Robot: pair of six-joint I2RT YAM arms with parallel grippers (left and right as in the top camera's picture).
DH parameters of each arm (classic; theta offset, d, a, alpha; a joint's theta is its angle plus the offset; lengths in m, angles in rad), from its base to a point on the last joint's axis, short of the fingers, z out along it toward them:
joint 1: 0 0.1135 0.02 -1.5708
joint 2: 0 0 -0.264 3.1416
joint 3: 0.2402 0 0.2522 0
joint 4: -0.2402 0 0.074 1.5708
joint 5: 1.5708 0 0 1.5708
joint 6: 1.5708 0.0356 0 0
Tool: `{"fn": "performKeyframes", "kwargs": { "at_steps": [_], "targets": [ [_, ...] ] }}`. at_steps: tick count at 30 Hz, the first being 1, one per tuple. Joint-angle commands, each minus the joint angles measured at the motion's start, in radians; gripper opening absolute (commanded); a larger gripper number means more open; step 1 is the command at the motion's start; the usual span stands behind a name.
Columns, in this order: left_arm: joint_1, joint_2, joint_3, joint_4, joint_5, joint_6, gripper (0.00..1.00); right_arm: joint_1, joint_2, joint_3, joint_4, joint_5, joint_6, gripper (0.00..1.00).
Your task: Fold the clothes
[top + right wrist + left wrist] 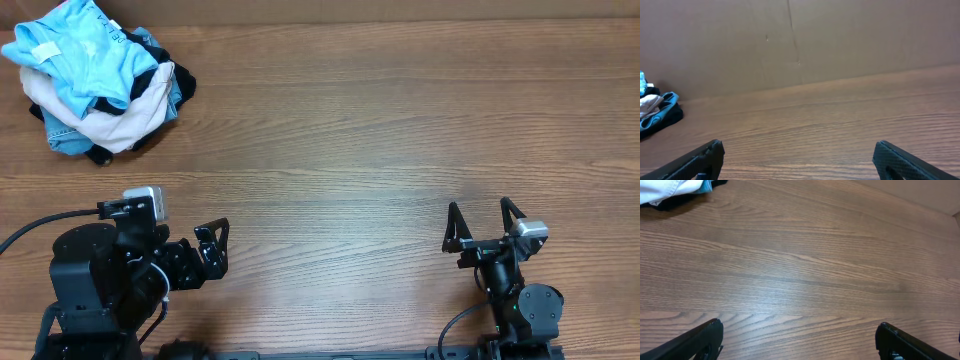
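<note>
- Your blue T-shirt point(85, 50) sits crumpled on top of a pile of other garments point(125, 118) at the far left corner of the worktop point(350, 130).
- Your left pincer point(220, 247) is spread wide, holding nothing, well apart from the shirt.
- Your right pincer point(480, 207) is wide and empty too, farther off again.
- The right wrist view shows a blue sliver at its left edge, probably the shirt.

Bright, even light; soft shadows.
</note>
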State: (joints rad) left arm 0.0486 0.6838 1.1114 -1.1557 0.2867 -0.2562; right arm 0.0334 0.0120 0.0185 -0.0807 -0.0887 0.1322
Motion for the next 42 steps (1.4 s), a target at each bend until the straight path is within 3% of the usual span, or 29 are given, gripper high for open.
{"fn": "performKeyframes", "kwargs": {
  "at_steps": [1,13,18,27,36,42],
  "targets": [
    [0.007,0.002,0.001,0.000,-0.009,-0.006,1.00,0.000,-0.009,-0.011,0.003,0.009,-0.006,1.00],
    [0.007,-0.029,-0.019,-0.019,-0.003,0.010,1.00,0.000,-0.009,-0.011,0.004,0.009,-0.006,1.00],
    [-0.020,-0.176,-0.252,0.311,0.126,0.204,1.00,0.000,-0.009,-0.011,0.004,0.009,-0.006,1.00],
    [-0.037,-0.351,-0.800,0.918,0.152,0.211,1.00,0.000,-0.009,-0.011,0.003,0.009,-0.006,1.00],
    [-0.036,-0.601,-0.970,0.970,0.121,0.301,1.00,0.000,-0.009,-0.011,0.003,0.009,-0.006,1.00],
    [-0.036,-0.648,-1.069,1.091,0.047,0.301,1.00,0.000,-0.009,-0.011,0.003,0.009,-0.006,1.00]
  ]
}}
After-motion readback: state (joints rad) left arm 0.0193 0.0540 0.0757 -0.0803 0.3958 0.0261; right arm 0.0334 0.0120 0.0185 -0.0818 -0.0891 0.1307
